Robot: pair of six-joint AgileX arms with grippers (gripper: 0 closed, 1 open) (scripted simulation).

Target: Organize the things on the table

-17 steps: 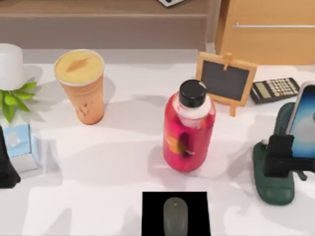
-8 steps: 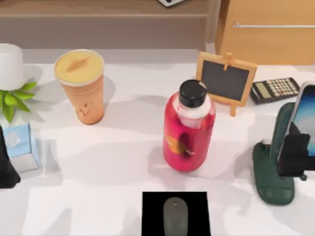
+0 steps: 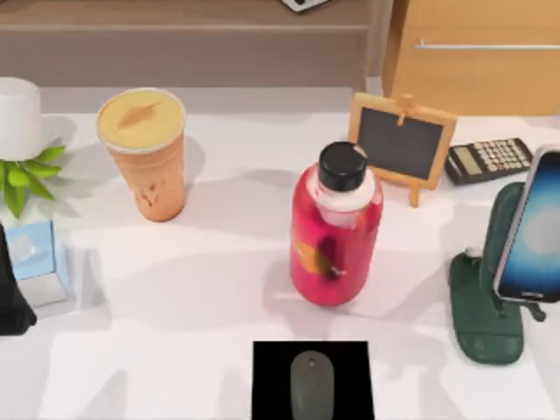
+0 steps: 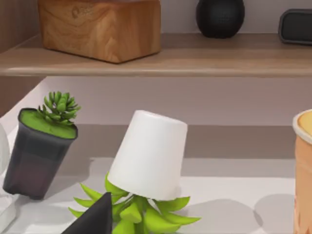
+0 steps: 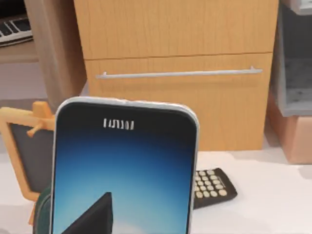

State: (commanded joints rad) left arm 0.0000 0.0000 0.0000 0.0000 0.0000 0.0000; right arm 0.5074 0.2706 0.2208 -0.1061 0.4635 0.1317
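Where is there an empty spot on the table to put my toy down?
Bare table lies between the orange cup, the red bottle and the black mat. A smaller patch sits between bottle and phone stand. The back right is crowded: chalkboard, calculator, phone.

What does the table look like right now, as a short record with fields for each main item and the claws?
phone: smartphone propped upright on the green stand, table's right side
cup: orange cup upright, back left
bottle: red bottle upright, centre
mouse: grey mouse on the black mat, front centre
left claw: dark shape at left edge, parked
right claw: dark fingertip close before the phone
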